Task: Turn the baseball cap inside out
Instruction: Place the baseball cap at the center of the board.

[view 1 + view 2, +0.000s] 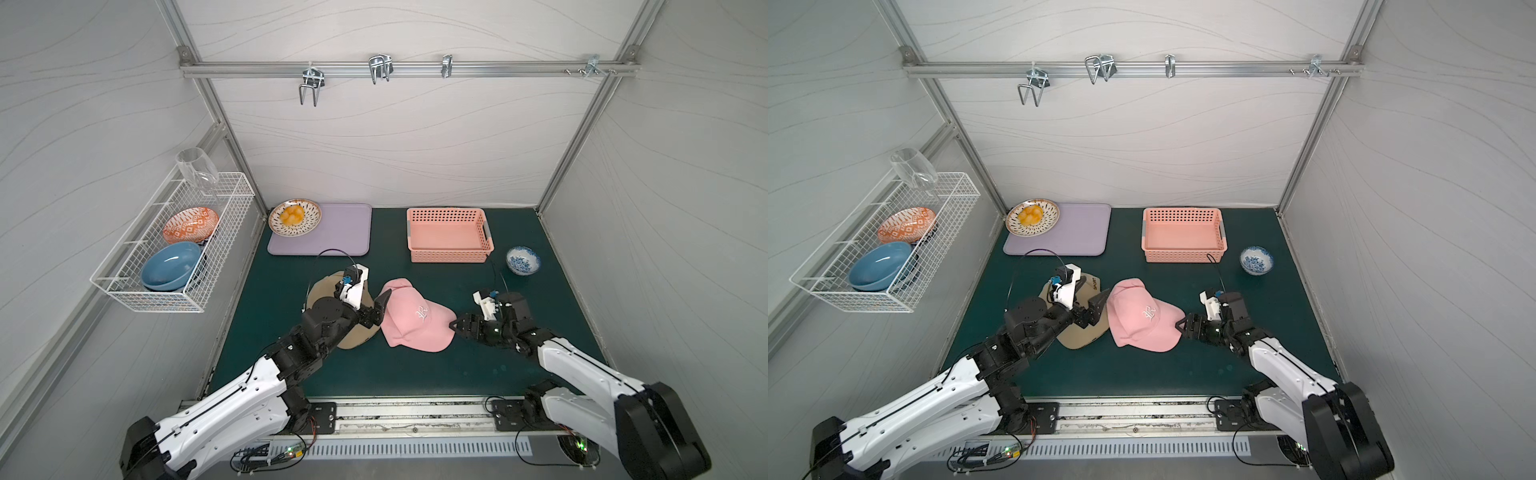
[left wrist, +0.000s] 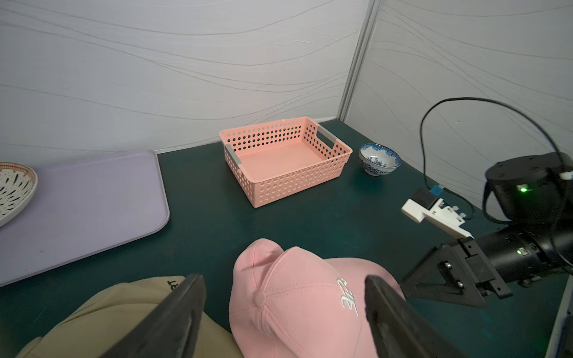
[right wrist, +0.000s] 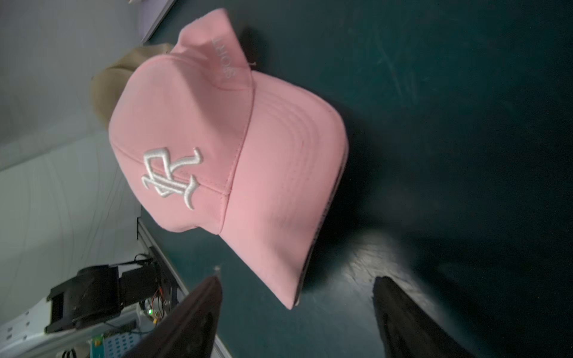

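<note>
The pink baseball cap (image 1: 411,318) (image 1: 1142,318) lies crown up on the green table, white logo showing and brim pointing right. My left gripper (image 1: 379,309) (image 1: 1098,309) hovers open at the crown's left side; in the left wrist view the crown (image 2: 297,303) sits between its spread fingers (image 2: 283,280). My right gripper (image 1: 455,325) (image 1: 1179,325) stands open at the brim's tip. In the right wrist view the brim corner (image 3: 288,288) reaches into the gap of the right gripper (image 3: 297,280), touching neither finger.
A tan cap (image 1: 324,291) (image 2: 124,303) lies under my left wrist, beside the pink one. Behind are a purple mat (image 1: 332,232) with a patterned plate (image 1: 294,217), a pink basket (image 1: 449,253) and a blue-and-white bowl (image 1: 523,259). A wire rack (image 1: 166,249) hangs on the left wall.
</note>
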`<state>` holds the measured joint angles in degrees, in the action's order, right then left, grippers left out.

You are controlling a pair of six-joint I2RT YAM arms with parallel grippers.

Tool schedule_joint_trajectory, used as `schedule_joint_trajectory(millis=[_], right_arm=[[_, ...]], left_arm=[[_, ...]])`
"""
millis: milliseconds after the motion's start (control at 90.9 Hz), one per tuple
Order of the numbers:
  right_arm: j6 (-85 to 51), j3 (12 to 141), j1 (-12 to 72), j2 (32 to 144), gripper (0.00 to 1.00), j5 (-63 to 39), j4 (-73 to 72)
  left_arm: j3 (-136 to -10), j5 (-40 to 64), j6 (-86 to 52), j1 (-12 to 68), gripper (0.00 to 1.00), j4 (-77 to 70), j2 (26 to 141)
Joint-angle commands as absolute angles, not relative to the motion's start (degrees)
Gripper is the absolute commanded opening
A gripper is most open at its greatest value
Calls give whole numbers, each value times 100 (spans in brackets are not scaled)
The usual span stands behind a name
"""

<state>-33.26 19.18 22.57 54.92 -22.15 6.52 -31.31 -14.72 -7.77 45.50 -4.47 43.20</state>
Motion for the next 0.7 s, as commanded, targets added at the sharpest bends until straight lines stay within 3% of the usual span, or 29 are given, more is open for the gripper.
schedule_joint_trajectory(millis=[0,121,231,429,693], right_arm=[[-3554,2194,2357,4747,90,-521,1921],[-3629,2460,2366,4064,94,750,2451],[-3550,2724,2357,3909,93,1914,2437],[-2910,3221,2020,4713,98,3433,1803],[-2053,3608,611,6212,99,3006,700]], left_arm=[[-3476,-2485,-1034,4527,86,-329,4331],[-3583,-4573,-1264,4271,88,88,4421],[-3536,-5452,-1148,3480,88,116,4429],[-2951,-5359,-1199,1874,88,-329,4337],[-2050,-3830,-812,363,88,-1711,5004]])
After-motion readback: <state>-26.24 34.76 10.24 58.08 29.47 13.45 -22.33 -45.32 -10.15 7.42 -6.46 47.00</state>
